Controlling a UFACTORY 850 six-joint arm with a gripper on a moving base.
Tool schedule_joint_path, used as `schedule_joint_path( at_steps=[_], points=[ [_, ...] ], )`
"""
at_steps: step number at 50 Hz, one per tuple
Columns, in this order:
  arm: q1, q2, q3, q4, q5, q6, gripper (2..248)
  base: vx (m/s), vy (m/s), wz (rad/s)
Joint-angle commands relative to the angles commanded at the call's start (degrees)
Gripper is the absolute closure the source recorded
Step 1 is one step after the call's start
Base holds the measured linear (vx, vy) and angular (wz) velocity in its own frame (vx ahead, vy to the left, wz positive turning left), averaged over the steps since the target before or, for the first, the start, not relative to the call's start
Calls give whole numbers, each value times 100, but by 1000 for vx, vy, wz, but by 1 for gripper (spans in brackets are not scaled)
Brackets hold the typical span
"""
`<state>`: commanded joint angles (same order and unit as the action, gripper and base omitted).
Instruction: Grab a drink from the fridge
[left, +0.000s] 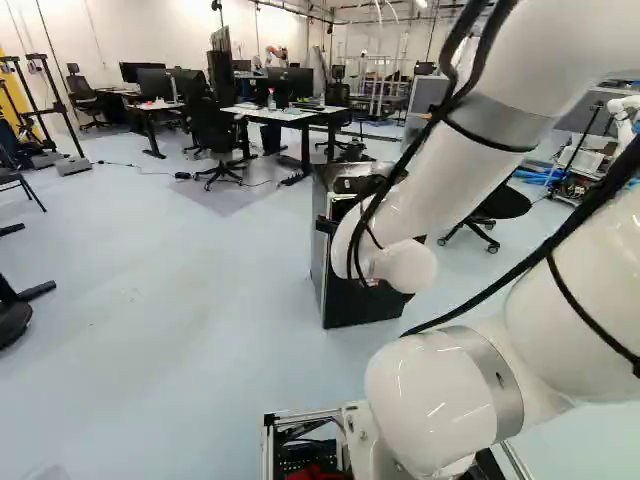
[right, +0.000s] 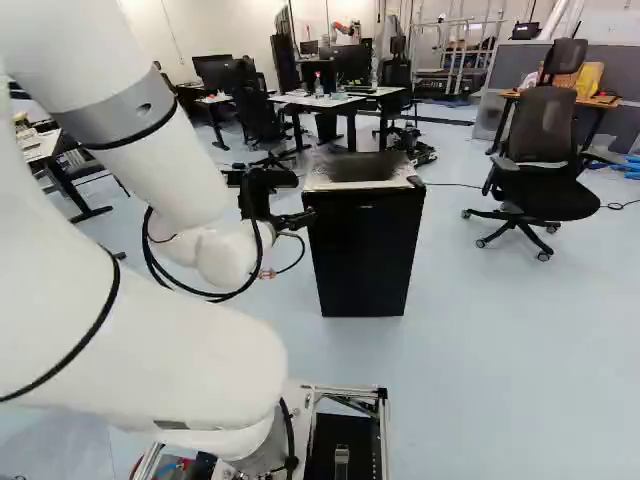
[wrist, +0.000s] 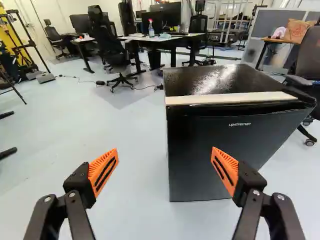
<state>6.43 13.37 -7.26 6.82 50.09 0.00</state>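
Fridge (wrist: 197, 167): it stood on the floor ahead of us, off to one side of the gripper's line.
Fridge door (right: 365, 262): it looked shut; we judged the opening wholly undone.
Gripper (wrist: 165, 152): we had it released, fingers spread wide with nothing gripped.
Drink: we saw none at the fridge; it was presumably inside.
Arm (left: 445, 180): we had it reaching toward the fridge, little more.
Left to do: we needed to open up, find a drink, grasp it and lift it out.
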Motion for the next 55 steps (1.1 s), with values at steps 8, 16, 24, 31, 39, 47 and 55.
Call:
schedule_joint_path(
  at_steps=[8,16,24,31,39,47,55],
  points=[
    [168,-172,-151,353,62,0,3,0,0,0],
    [330,-402,-311,719,199,0,3,0,0,0],
    [486,-706,-481,1082,369,0,3,0,0,0],
    [618,-972,-626,1391,525,0,3,0,0,0],
    [768,-1258,-779,1744,711,0,3,0,0,0],
    [917,-1531,-925,2099,898,0,3,0,0,0],
    [1070,-1775,-1044,2445,1089,0,3,0,0,0]
  ],
)
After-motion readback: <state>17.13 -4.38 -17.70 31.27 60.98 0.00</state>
